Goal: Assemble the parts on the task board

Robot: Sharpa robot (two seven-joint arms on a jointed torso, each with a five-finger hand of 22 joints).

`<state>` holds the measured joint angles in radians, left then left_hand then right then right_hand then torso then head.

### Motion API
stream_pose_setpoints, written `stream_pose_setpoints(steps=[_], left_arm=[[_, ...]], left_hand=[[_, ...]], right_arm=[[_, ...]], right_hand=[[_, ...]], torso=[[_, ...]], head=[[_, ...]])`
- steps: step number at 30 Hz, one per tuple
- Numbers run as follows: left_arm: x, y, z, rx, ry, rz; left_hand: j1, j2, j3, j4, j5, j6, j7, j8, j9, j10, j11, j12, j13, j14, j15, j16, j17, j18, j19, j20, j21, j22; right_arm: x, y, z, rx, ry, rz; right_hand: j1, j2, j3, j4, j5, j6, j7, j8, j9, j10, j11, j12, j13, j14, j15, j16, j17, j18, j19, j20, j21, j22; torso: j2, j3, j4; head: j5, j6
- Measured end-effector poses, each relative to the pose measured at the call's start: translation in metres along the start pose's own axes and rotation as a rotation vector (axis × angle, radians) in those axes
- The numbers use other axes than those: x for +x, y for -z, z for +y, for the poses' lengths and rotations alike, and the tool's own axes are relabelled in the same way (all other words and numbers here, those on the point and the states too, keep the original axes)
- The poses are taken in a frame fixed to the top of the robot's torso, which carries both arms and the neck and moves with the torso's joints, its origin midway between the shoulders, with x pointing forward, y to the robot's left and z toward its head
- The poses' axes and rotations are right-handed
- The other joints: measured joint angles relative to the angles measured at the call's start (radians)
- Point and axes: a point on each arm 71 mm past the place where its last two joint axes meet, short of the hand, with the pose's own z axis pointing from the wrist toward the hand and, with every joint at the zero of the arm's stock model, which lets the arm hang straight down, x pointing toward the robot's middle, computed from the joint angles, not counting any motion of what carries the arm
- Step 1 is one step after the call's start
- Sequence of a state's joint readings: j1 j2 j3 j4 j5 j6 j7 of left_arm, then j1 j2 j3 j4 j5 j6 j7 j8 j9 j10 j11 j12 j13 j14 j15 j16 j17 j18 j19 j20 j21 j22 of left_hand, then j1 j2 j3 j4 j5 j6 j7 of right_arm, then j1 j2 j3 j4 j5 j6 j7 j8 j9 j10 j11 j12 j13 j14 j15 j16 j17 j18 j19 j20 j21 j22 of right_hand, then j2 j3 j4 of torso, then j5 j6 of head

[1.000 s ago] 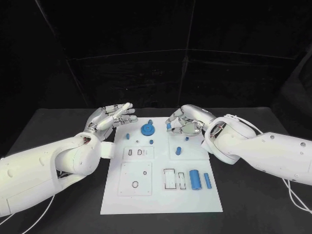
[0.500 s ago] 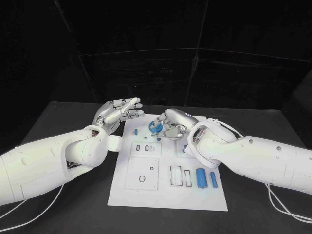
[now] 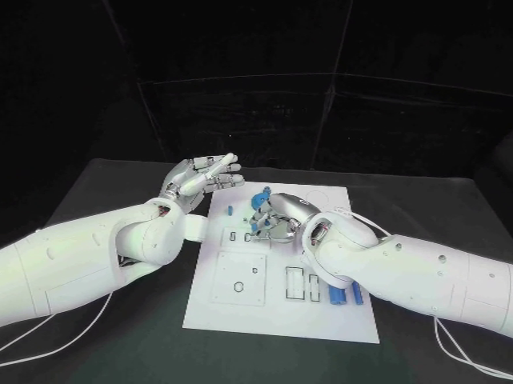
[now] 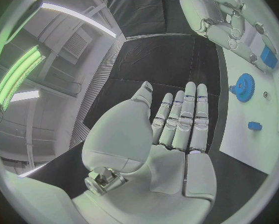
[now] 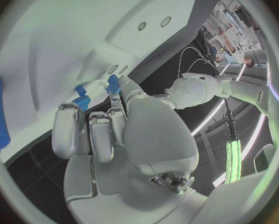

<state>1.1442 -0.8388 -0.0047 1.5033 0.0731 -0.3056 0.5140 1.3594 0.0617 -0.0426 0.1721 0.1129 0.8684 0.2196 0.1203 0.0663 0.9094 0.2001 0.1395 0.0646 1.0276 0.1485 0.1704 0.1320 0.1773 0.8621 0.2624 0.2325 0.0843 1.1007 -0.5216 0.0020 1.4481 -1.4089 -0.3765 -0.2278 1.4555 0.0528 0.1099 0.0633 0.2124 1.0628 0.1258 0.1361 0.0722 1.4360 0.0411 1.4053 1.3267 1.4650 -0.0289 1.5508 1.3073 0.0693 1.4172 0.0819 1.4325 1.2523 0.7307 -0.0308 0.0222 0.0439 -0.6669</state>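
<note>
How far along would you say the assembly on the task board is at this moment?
Early. No part visibly looks seated yet. The right hand is curled over small blue parts near the blue gear; a grip is unclear. The left hand is open beside the task board. Two blue cylinders lie loose, and outlined slots look unfilled.

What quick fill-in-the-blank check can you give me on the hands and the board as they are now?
1. The left hand is open and holds ____.
2. The round blue gear lies on the white ____.
3. The right hand is over the board, its fingers around a small part coloured ____.

Missing words: nothing; task board; blue.
</note>
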Motion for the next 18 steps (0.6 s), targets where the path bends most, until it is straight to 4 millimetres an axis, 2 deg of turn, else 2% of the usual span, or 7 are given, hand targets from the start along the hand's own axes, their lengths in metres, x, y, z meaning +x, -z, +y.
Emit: stream_pose_setpoints(steps=[4,18], left_arm=[[0.0010,-0.0005,0.0003,0.000,0.001,0.002],[0.0014,-0.0012,0.0006,0.000,0.001,0.002]], left_hand=[[0.000,0.000,0.000,0.000,0.000,0.000,0.000,0.000,0.000,0.000,0.000,0.000,0.000,0.000,0.000,0.000,0.000,0.000,0.000,0.000,0.000,0.000],[0.000,0.000,0.000,0.000,0.000,0.000,0.000,0.000,0.000,0.000,0.000,0.000,0.000,0.000,0.000,0.000,0.000,0.000,0.000,0.000,0.000,0.000]], right_arm=[[0.0035,-0.0006,-0.0007,0.013,0.016,0.008],[0.0068,-0.0013,-0.0019,0.029,0.044,0.029]], right_hand=[[0.000,0.000,0.003,-0.003,-0.001,0.000,0.000,0.000,0.000,0.000,0.000,0.000,0.000,0.000,0.000,0.000,0.000,0.000,0.000,0.000,0.000,0.000],[0.001,-0.001,0.006,0.000,-0.007,0.001,0.001,0.000,0.000,0.000,0.000,-0.004,0.029,0.000,0.000,0.000,0.001,0.000,0.000,0.000,0.000,-0.001]], torso=[[0.000,0.0012,-0.0012],[0.000,0.0016,-0.0024]], head=[[0.002,-0.003],[0.004,-0.011]])
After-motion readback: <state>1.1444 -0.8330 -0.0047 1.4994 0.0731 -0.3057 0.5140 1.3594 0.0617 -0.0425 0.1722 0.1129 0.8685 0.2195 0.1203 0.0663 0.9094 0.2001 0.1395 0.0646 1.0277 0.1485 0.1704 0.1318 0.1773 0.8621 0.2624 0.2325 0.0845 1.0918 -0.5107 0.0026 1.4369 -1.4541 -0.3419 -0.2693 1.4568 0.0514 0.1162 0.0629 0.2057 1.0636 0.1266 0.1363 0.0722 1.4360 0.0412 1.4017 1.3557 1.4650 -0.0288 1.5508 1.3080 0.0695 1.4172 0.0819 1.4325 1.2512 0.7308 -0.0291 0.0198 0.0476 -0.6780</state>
